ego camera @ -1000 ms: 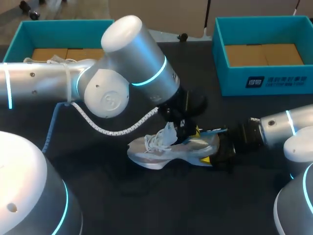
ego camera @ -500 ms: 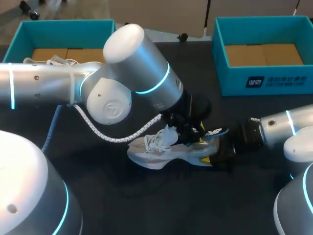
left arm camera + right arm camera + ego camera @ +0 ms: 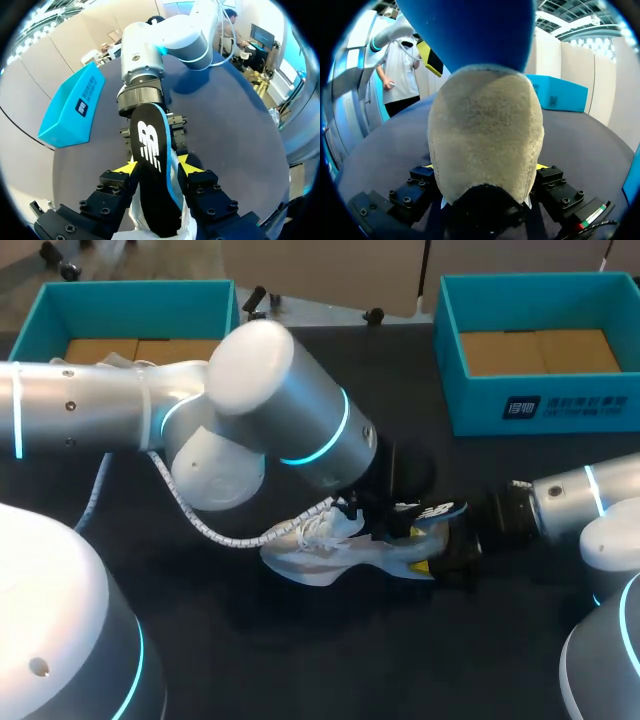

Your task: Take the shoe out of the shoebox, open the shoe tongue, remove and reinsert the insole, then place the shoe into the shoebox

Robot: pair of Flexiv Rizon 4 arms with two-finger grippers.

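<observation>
Yellow-tipped fingers of the left pincer (image 3: 157, 166) pinch a black foam insole with a blue rim (image 3: 150, 135) by its two long edges. The insole's long axis runs straight out ahead of that pincer, toward the right arm. A white logo is printed on its upper face; it goes unread here.

Directly below lies the white and grey mesh running shoe (image 3: 320, 555), on its sole on the dark tabletop (image 3: 300, 660). Its toe points to the robot's left and its heel to the right. The insole (image 3: 435, 510) appears to lie along the same line as the shoe, with its free end over the heel.

The right pincer (image 3: 485, 167) clamps that heel from both sides, and the pale suede heel cup of the shoe (image 3: 485, 125) sits between its fingers. This arm looks to be acting as the anchor.

By this reading, the coming move depends on the insole being in line with the shoe's opening, and only the left arm can change that.

Farther right stands an open teal shoebox (image 3: 480, 400), well apart from the shoe, with a dark logo and text on its near wall.
</observation>
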